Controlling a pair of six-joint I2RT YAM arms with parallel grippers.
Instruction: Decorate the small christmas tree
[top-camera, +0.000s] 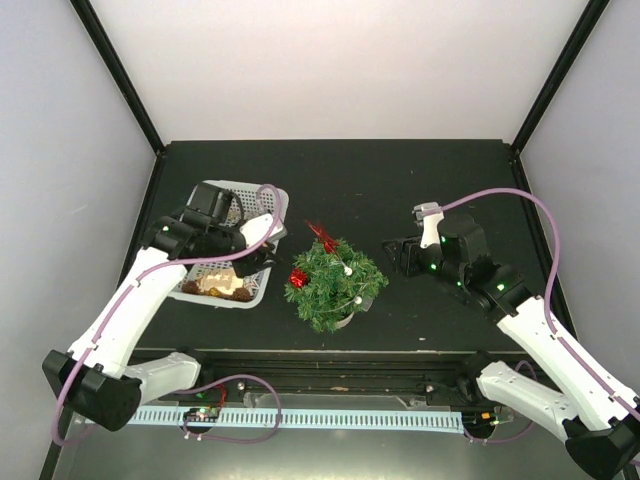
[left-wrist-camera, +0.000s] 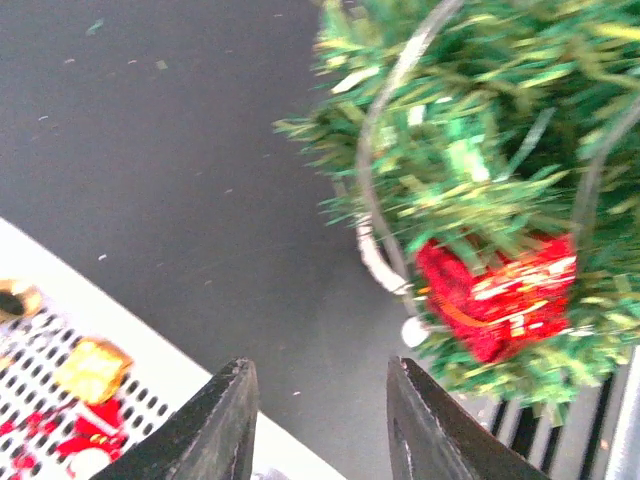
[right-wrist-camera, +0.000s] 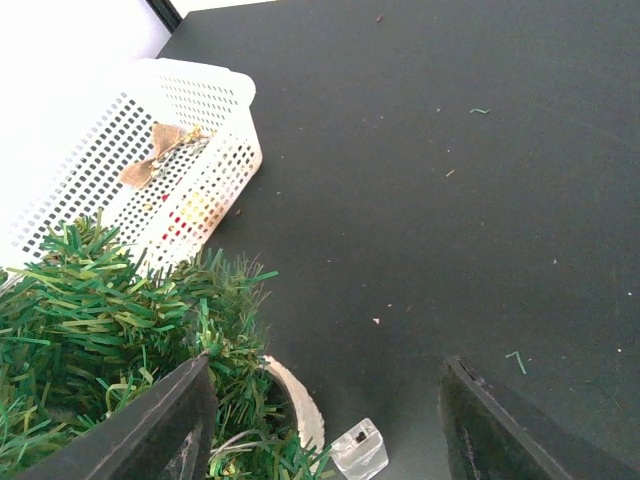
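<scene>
The small christmas tree stands in its cream pot at the middle of the black table, with a red spiky piece at its top and a red gift-box ornament on its left side. My left gripper hovers between the white basket and the tree. In the left wrist view the left gripper is open and empty, the red gift-box ornament hanging in the tree just beyond. My right gripper stands open right of the tree. Its wrist view shows the gripper empty beside the tree and pot rim.
The white perforated basket holds a gold ornament and a red figure. A burlap bow hangs on the basket wall. A clear plastic box lies by the pot, and a thin wire loops over the branches.
</scene>
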